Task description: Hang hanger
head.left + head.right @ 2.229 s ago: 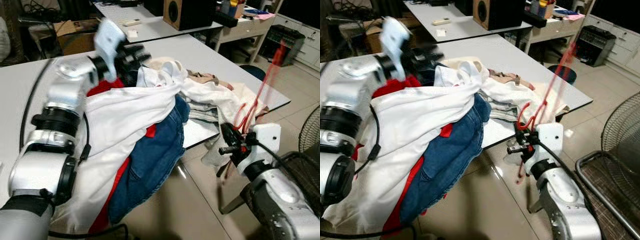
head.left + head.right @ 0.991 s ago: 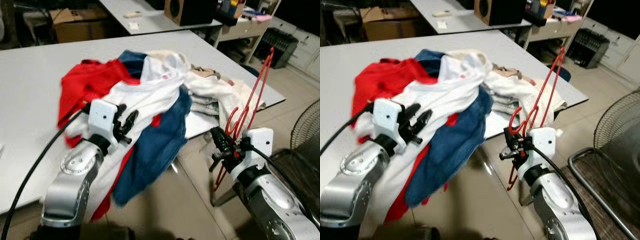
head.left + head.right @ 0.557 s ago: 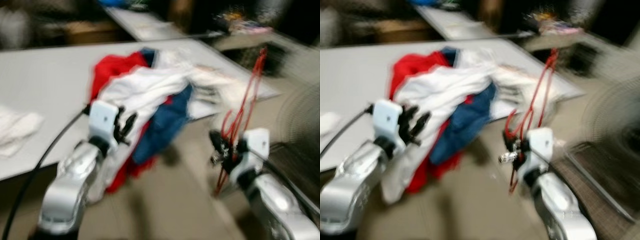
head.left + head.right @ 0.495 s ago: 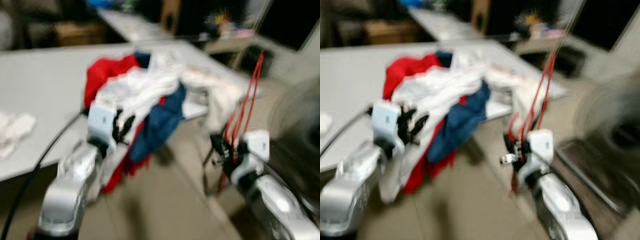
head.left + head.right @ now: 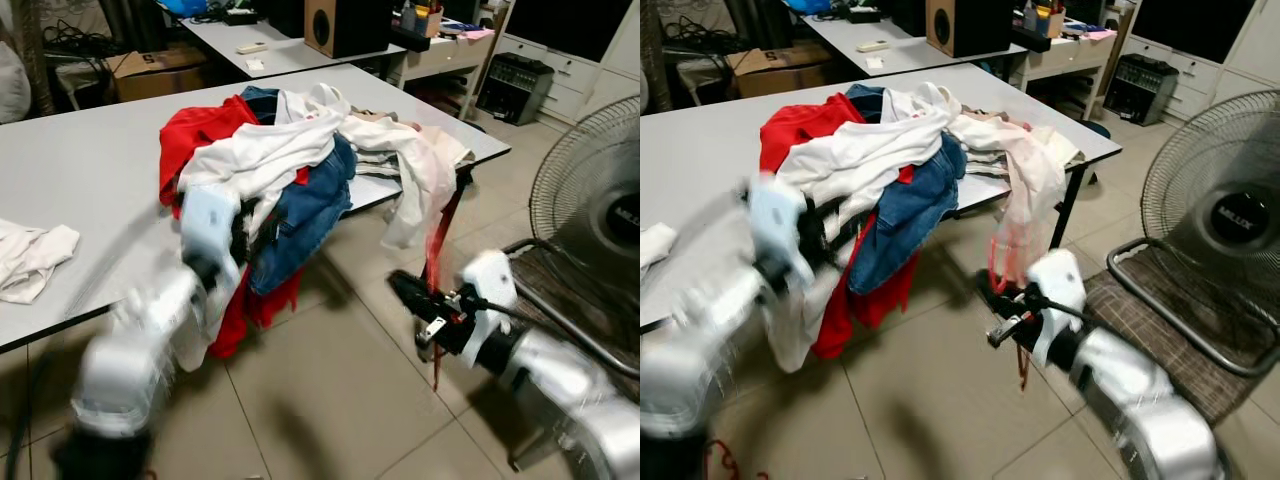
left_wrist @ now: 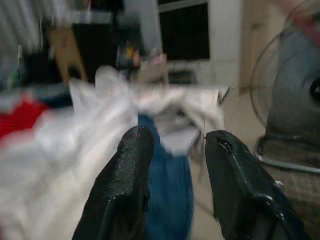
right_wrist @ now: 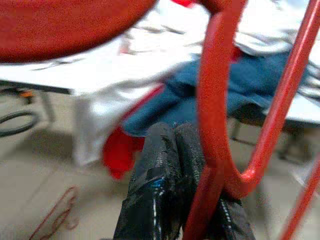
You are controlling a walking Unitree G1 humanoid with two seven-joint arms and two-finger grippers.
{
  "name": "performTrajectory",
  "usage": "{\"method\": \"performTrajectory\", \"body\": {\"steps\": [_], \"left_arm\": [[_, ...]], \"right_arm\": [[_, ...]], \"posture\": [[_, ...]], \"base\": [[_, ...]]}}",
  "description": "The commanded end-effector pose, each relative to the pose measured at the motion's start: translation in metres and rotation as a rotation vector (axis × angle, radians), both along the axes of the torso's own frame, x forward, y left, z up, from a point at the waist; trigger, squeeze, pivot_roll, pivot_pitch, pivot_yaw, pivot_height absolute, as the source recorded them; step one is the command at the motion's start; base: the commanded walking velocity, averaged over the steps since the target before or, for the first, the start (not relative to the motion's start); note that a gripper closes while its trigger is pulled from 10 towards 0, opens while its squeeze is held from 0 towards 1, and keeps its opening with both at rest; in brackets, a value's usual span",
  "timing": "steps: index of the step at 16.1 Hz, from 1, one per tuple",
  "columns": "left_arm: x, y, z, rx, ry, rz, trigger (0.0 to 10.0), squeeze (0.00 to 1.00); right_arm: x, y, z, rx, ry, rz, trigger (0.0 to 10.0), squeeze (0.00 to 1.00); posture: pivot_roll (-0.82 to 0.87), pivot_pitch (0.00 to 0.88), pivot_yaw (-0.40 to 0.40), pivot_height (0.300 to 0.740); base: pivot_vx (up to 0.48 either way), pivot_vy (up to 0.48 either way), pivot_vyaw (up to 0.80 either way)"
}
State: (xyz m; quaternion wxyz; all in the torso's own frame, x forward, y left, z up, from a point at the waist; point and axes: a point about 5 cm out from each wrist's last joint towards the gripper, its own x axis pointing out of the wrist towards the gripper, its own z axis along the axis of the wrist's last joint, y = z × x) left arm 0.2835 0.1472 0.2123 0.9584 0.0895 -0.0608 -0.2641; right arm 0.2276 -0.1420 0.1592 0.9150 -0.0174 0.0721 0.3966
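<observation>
Beside the laundry table, red hanger carried low in the right gripper

Over the tiled floor just off the table corner, the right gripper (image 5: 412, 296) is clamped on the red hanger (image 7: 220, 100); the right wrist view shows its two black fingers (image 7: 165, 170) pressed together with the red wire running across them near the hook's curve. From the head views the hanger appears as a blurred red streak rising from the gripper toward the draped pale garment (image 5: 420, 175) and trailing a little below it. Holding it by the neck probably keeps the hook free for catching a rail, though no rail can be made out anywhere.

The right arm reaches forward and inward at a low level, forearm roughly horizontal, wrist turned so the fingers point toward the table (image 5: 90, 170). Its outline is smeared, so the exact tilt cannot be told.

The left gripper (image 6: 172, 165) is raised in front of the clothes pile (image 5: 870, 150), fingers spread with a clear gap and nothing between them; blue denim and white cloth lie beyond. That arm is bent upward at the elbow, heavily blurred.

A standing fan (image 5: 1225, 215) and a chair (image 5: 1160, 300) stand near, on the robot's right
</observation>
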Motion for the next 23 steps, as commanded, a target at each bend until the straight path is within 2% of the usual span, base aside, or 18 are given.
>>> {"method": "performTrajectory", "body": {"steps": [1,2,3,4,5,6,7,9,10,12,13,14,15,16,18,20,23], "left_arm": [[0.0,0.013,0.011,0.094,-0.047,-0.085,10.0,1.0],[0.0,0.022,0.019,0.166,-0.076,-0.127,10.0,1.0],[0.0,0.025,0.021,0.185,-0.08,-0.143,10.0,1.0],[-0.004,0.038,0.029,0.243,-0.093,-0.194,10.0,1.0],[-0.01,0.05,0.039,0.274,-0.091,-0.263,10.0,1.0],[-0.018,0.059,0.051,0.355,-0.072,-0.368,10.0,1.0],[-0.02,0.059,0.053,0.378,-0.07,-0.396,10.0,1.0],[-0.026,0.043,0.056,0.557,-0.072,-0.614,10.0,1.0],[-0.028,0.036,0.055,0.604,-0.09,-0.677,10.0,1.0],[-0.028,0.022,0.053,0.656,-0.135,-0.734,10.0,1.0],[-0.026,0.001,0.046,0.749,-0.208,-0.8,10.0,1.0],[-0.024,-0.008,0.045,0.739,-0.248,-0.813,10.0,0.75],[-0.023,-0.011,0.046,0.738,-0.269,-0.809,10.0,0.55],[-0.023,-0.015,0.047,0.744,-0.292,-0.824,10.0,0.42],[-0.027,-0.02,0.051,0.745,-0.31,-0.856,10.0,0.02],[-0.031,-0.023,0.046,0.759,-0.29,-0.9,10.0,0.0],[-0.042,-0.037,0.017,0.77,-0.227,-0.976,10.0,0.0]], "right_arm": [[-0.002,0.004,0.001,-0.034,0.043,0.193,10.0,0.0],[-0.003,0.003,0.002,-0.064,0.061,0.286,10.0,0.0],[-0.004,0.002,0.002,-0.071,0.076,0.319,10.0,0.0],[-0.005,-0.002,0.001,-0.098,0.114,0.395,10.0,0.0],[-0.006,-0.01,-0.003,-0.14,0.155,0.459,10.0,0.0],[-0.004,-0.02,-0.006,-0.186,0.2,0.53,10.0,0.0],[-0.003,-0.021,-0.007,-0.205,0.202,0.541,10.0,0.0],[0.003,-0.025,-0.001,-0.251,0.205,0.636,10.0,0.0],[0.004,-0.025,0.001,-0.27,0.204,0.668,10.0,0.0],[0.004,-0.025,0.003,-0.295,0.202,0.703,10.0,0.0],[0.006,-0.025,0.005,-0.332,0.197,0.752,10.0,0.0],[0.005,-0.024,0.005,-0.355,0.196,0.773,10.0,0.0],[0.005,-0.024,0.005,-0.364,0.199,0.781,10.0,0.0],[0.004,-0.025,0.005,-0.382,0.207,0.797,10.0,0.0],[0.008,-0.03,0.001,-0.447,0.208,0.775,10.0,0.0],[0.015,-0.032,-0.002,-0.482,0.199,0.747,10.0,0.0],[0.025,-0.027,-0.002,-0.53,0.152,0.718,10.0,0.0]], "posture": [[0.0,0.0,-0.017,0.74],[0.01,0.0,-0.027,0.74],[0.01,0.0,-0.031,0.74],[0.01,0.0,-0.039,0.74],[0.02,0.0,-0.053,0.74],[0.04,0.0,-0.065,0.74],[0.04,0.0,-0.065,0.74],[0.05,0.0,-0.081,0.74],[0.05,0.0,-0.078,0.74],[0.04,0.0,-0.075,0.74],[0.03,0.0,-0.065,0.74],[0.02,0.0,-0.059,0.74],[0.02,0.0,-0.059,0.74],[0.02,0.0,-0.058,0.74],[0.01,0.0,-0.06,0.74],[0.01,0.0,-0.062,0.74],[0.01,0.0,-0.066,0.74]], "base": [[0.0,0.0,0.0],[0.0,0.0,0.0],[0.0,0.0,0.0],[0.0,0.0,0.0],[0.0,0.0,0.0],[0.0,0.0,0.0],[0.0,0.0,0.0],[0.0,0.0,0.0],[0.0,0.0,0.0],[0.0,0.0,0.0],[0.0,0.0,0.0],[0.0,0.0,0.0],[0.0,0.0,0.0],[0.0,0.0,0.0],[0.0,0.0,0.0],[0.0,0.0,0.0],[0.0,0.0,0.0]]}}
